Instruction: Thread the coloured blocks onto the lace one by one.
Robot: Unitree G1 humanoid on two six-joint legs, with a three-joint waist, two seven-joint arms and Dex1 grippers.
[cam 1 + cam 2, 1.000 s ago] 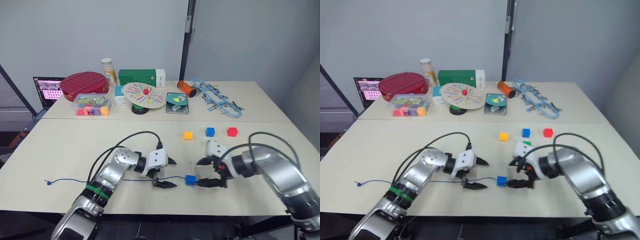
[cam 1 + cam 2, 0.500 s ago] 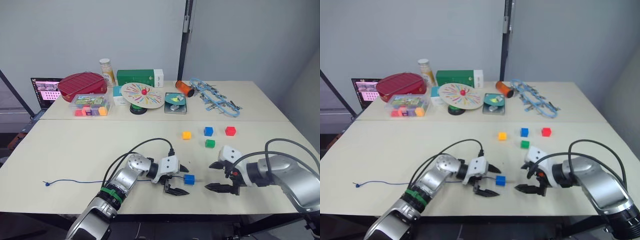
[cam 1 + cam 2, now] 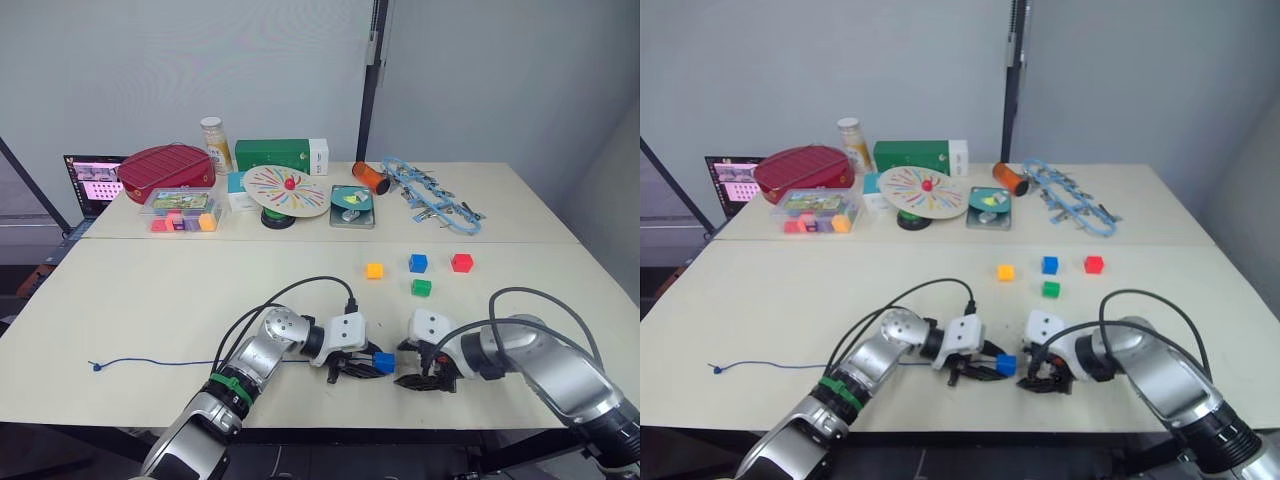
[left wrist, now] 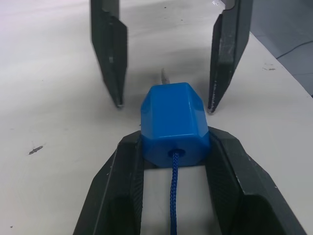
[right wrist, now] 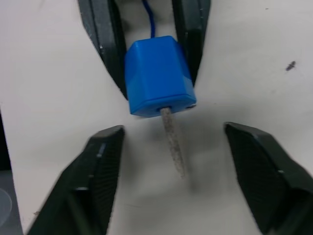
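Left gripper (image 4: 173,161): you see its two black fingers clamped on either side of a blue block (image 4: 174,122) near the front edge of the table (image 3: 150,310).
Blue block: it sits low over the tabletop between your two grippers, with the lace (image 4: 173,196) running into a hole in its near face.
Lace: your dark-blue cord trails from the block toward the robot's left across the table and ends in a small knot (image 3: 94,366); its pale stiff tip (image 5: 173,144) pokes out of the block's far face.
Right gripper (image 5: 173,171): its fingers are spread wide, one on each side of the pale tip, touching neither tip nor block.
Loose blocks: you find an orange-yellow block (image 3: 375,270), a second blue block (image 3: 419,263) and a red block (image 3: 461,263) in a row mid-table, with a green block (image 3: 421,288) just in front of them, all well apart from the grippers.
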